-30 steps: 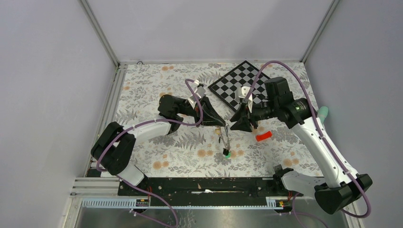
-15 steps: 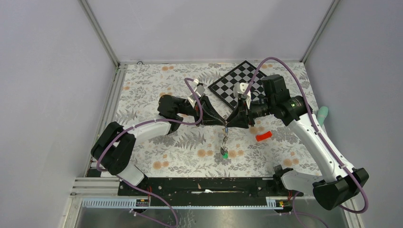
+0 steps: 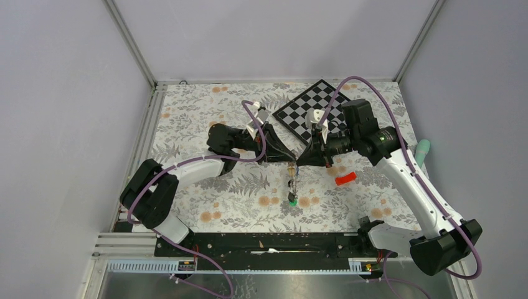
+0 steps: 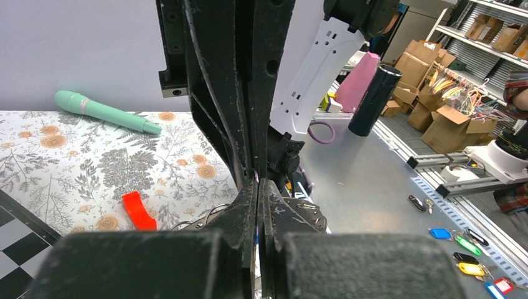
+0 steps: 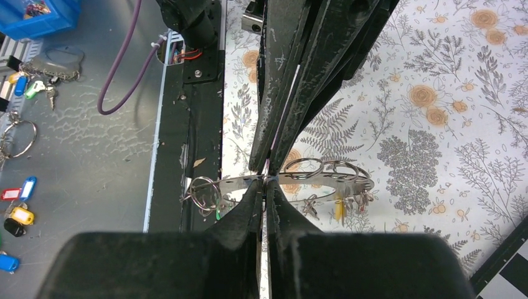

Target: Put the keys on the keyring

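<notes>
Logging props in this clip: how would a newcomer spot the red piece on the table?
Find the chequered board at the table's far edge. Towards the near edge, to its right, lies the red block. It alone is plain red, lying flat.

2 arms reach inward; left claw (image 3: 288, 162), right claw (image 3: 300, 162) closed, tips adjacent.
</notes>
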Robot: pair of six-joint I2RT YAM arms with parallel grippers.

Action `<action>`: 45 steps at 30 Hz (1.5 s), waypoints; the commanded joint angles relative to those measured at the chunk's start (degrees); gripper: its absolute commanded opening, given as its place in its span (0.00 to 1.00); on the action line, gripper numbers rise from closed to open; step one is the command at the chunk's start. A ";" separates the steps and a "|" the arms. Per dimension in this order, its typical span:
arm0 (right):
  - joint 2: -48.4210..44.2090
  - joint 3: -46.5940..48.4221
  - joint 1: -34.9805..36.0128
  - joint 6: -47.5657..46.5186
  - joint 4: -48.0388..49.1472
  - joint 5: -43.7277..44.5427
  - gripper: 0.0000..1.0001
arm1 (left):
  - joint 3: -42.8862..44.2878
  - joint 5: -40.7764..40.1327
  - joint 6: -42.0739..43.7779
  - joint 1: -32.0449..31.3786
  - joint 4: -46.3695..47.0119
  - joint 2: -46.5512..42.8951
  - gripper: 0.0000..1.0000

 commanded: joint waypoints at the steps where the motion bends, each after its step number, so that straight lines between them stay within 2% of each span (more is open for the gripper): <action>1: -1.13 3.73 -0.20 -0.56 -1.02 0.91 0.00 | -0.51 -2.03 3.68 0.48 0.64 -1.58 0.00; 5: -0.93 5.69 -0.14 -2.08 -4.01 4.51 0.00 | 0.65 -1.49 9.02 1.26 -5.87 -2.59 0.00; 8: -0.09 7.38 0.49 -3.89 -7.50 8.67 0.00 | 2.41 -0.76 15.47 1.93 -14.19 -3.54 0.08; 16: 3.96 11.71 4.84 -8.75 -15.88 22.07 0.00 | 11.77 -0.65 44.59 2.14 -53.84 -4.10 0.25; 19: 4.94 13.59 5.54 -9.65 -17.91 24.58 0.00 | 15.18 -0.73 50.54 2.05 -61.21 -3.29 0.31; 30: 9.18 19.37 6.82 -11.47 -24.79 31.15 0.00 | 16.55 2.05 48.43 -0.58 -60.09 -0.39 0.38; 33: 10.11 20.57 7.40 -11.72 -26.34 32.46 0.00 | 15.76 2.03 41.30 -1.10 -51.59 0.67 0.39; 39: 10.67 21.26 7.78 -11.62 -27.32 32.96 0.00 | 11.14 3.21 20.90 -1.24 -24.06 2.70 0.42; 45: 11.03 21.83 7.78 -11.13 -27.53 32.14 0.00 | 10.58 3.21 20.27 -2.06 -22.75 3.64 0.42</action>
